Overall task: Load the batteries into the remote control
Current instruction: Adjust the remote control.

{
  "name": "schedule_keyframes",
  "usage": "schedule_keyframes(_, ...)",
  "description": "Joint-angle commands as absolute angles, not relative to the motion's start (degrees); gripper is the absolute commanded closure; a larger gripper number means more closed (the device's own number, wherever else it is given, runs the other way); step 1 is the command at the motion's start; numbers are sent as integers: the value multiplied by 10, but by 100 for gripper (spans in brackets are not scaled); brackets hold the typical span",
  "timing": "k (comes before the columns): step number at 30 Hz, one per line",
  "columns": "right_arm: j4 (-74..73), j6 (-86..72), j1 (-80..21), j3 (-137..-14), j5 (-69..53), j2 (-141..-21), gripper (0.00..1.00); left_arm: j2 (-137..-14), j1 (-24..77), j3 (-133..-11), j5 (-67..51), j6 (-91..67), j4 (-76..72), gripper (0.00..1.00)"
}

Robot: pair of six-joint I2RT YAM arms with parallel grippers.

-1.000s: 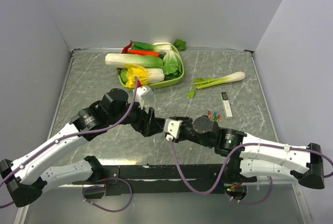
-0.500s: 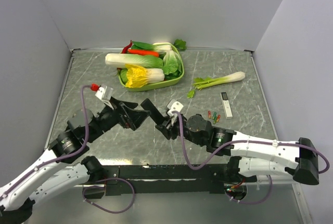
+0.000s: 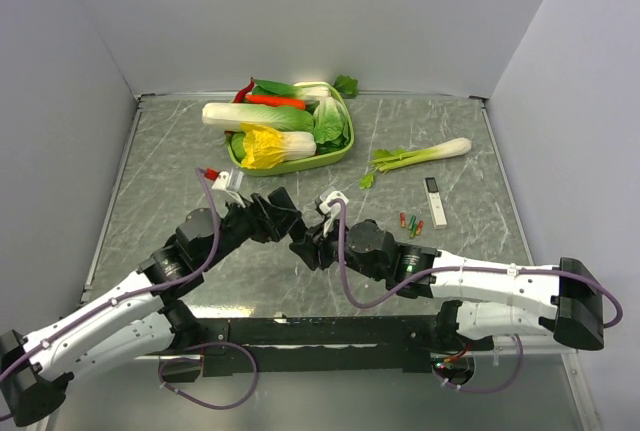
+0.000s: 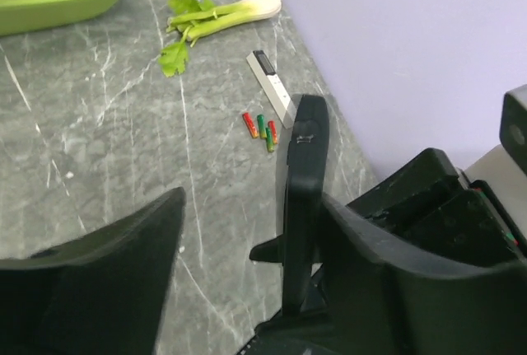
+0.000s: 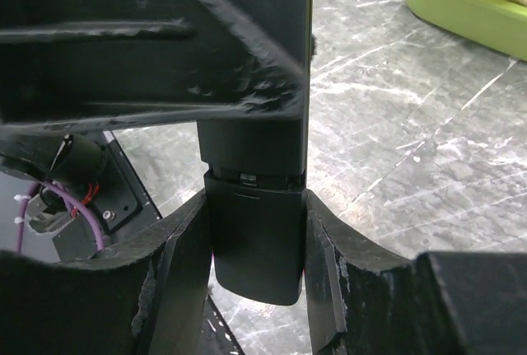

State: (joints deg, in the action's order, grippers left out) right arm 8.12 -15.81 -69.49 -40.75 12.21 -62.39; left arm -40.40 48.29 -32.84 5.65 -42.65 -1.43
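The black remote control (image 5: 255, 240) stands clamped by its lower end between my right gripper's (image 5: 257, 289) fingers. In the top view the remote (image 3: 296, 228) sits at mid-table between the right gripper (image 3: 312, 241) and the left gripper (image 3: 278, 213). In the left wrist view the remote (image 4: 300, 207) shows edge-on, resting against one finger of my left gripper (image 4: 251, 215). The other finger (image 4: 123, 273) is well apart from it, so the left gripper is open. The batteries (image 3: 410, 222), red and green, lie together on the table to the right; they also show in the left wrist view (image 4: 261, 128).
A slim white device with a dark end (image 3: 434, 201) (image 4: 272, 91) lies beyond the batteries. A celery stalk (image 3: 420, 154) lies behind it. A green tray (image 3: 335, 156) of vegetables stands at the back. The black base rail (image 3: 320, 331) runs along the near edge.
My left gripper, drawn back to the left half a second ago, has moved right and now straddles the remote. My right gripper has kept hold of the remote and shifted slightly left.
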Motion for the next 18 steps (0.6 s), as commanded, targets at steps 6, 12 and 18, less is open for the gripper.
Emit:
schedule_keyframes(6,95,-187,-693,-425,120,-655,100,-439,481,-322,83,-453,-114,80)
schedule_keyframes(12,91,-206,-687,-418,127,-683,95,-448,482,-311,142,-455,-120,99)
schedule_keyframes(18,98,-227,-677,-397,126,-719,88,-477,481,-287,228,-451,-150,99)
